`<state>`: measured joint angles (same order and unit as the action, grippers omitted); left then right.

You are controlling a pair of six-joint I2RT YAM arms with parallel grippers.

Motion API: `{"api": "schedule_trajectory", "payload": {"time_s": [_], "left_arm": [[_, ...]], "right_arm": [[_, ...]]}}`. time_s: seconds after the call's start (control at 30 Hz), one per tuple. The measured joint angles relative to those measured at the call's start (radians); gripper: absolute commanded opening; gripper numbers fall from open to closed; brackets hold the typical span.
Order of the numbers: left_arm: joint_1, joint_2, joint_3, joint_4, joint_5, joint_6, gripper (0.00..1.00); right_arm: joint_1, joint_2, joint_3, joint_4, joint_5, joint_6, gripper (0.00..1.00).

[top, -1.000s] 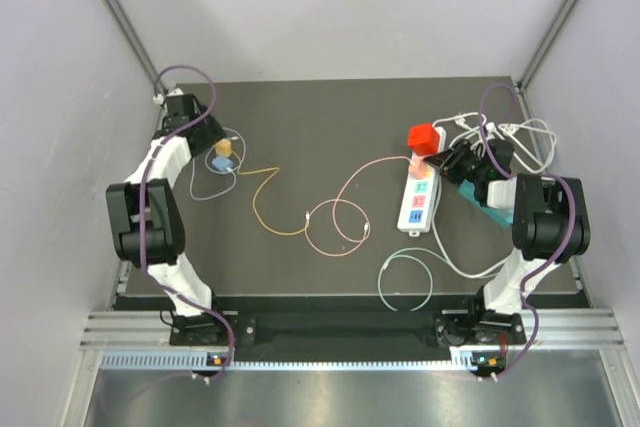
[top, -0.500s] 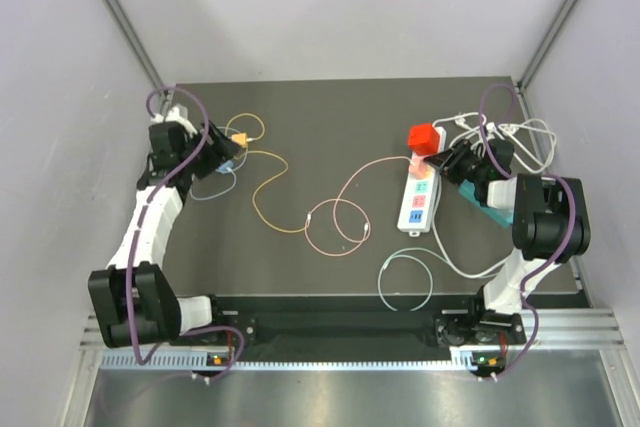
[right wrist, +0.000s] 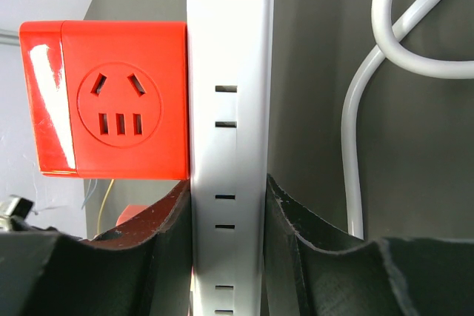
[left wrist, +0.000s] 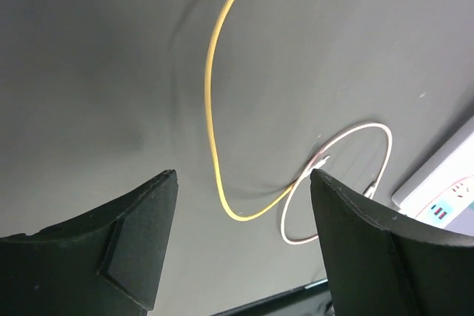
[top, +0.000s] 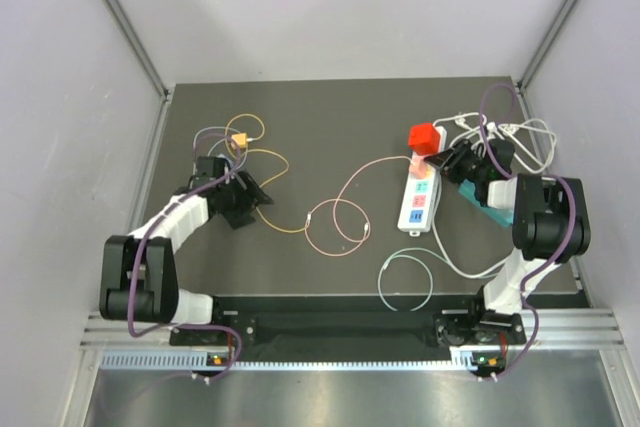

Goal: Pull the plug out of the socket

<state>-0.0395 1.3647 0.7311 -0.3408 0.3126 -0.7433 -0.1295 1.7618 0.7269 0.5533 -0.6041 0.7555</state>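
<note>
Clamping the white power strip just beside the red plug, the right claw steadies the socket on the right of the tabletop. The strip's long axis runs near to far, with the plug seated at its far end. The left claw hovers well apart, jaws spread and empty, and the plug lies far to its right.

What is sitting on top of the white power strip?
A red plug sits on the far end of the power strip. Its pins are covered and cannot be seen. The right gripper is shut on the strip's sides.
</note>
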Motion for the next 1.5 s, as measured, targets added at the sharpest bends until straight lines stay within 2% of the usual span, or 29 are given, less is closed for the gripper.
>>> {"api": "schedule_trajectory", "payload": {"time_s": [0.13, 0.23, 0.4, 0.6, 0.83, 1.0, 1.2, 1.37, 1.5], "left_arm": [[-0.05, 0.049, -0.02, 0.029, -0.024, -0.075, 0.72], [-0.061, 0.06, -0.031, 0.055, -0.049, -0.116, 0.63], [-0.064, 0.066, -0.069, 0.135, -0.064, -0.174, 0.28], [-0.065, 0.067, -0.101, 0.191, -0.047, -0.202, 0.0], [-0.039, -0.015, -0.092, 0.195, -0.046, -0.194, 0.0], [-0.003, -0.146, 0.042, 0.105, -0.142, -0.125, 0.0], [0.021, -0.184, 0.288, 0.033, -0.245, 0.045, 0.0], [0.028, -0.173, 0.376, -0.012, -0.303, 0.232, 0.0], [0.027, -0.083, 0.467, -0.095, -0.314, 0.378, 0.0]], "right_arm": [[-0.006, 0.0, 0.0, 0.0, -0.002, 0.0, 0.0], [-0.012, 0.0, 0.0, 0.0, -0.003, 0.0, 0.0], [-0.017, 0.0, 0.0, 0.0, -0.004, 0.004, 0.0], [-0.018, 0.0, 0.0, 0.0, -0.004, 0.005, 0.0], [-0.018, 0.0, 0.0, 0.0, -0.006, 0.007, 0.0], [-0.018, 0.0, 0.0, 0.001, -0.008, 0.008, 0.0], [-0.019, 0.0, 0.0, 0.002, -0.011, 0.01, 0.0], [-0.02, 0.0, 0.0, 0.002, -0.012, 0.015, 0.0], [-0.02, 0.0, 0.0, 0.005, -0.012, 0.015, 0.0]]}}
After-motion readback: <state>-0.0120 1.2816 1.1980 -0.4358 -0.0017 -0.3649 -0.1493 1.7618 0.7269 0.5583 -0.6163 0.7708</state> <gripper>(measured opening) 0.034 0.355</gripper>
